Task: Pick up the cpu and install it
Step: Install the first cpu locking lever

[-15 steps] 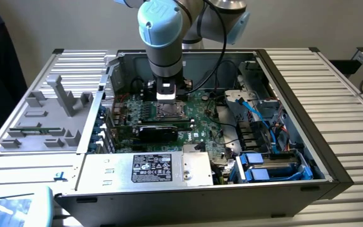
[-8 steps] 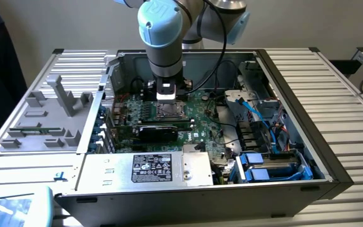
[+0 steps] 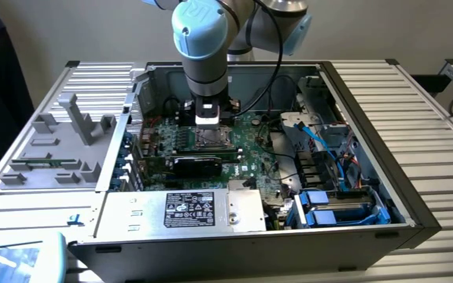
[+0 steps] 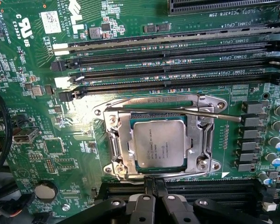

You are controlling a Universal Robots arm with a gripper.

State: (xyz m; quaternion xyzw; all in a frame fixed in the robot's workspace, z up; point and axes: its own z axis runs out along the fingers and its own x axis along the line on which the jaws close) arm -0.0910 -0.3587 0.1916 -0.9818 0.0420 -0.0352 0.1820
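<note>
The cpu [image 4: 159,142] is a small flat square chip with a dull silver-grey metal lid, faint lines of printed text across its middle, and a thin green rim showing around the lid. It lies inside the socket frame [image 4: 113,140], lid facing up, and its four edges run about parallel with the frame's sides. Being square, it has no long axis. Its lines of print run crosswise to the memory slots [image 4: 177,60] that lie beyond the frame's far side. A thin metal lever [image 4: 200,113] crosses that same far side of the frame at a slant. The gripper [image 4: 154,184] stands at the near edge of the frame, just beside the chip. Its two black fingers are pressed together with nothing between them. In the exterior view the gripper [image 3: 208,122] hangs directly over the frame, inside the open computer case [image 3: 415,194].
</note>
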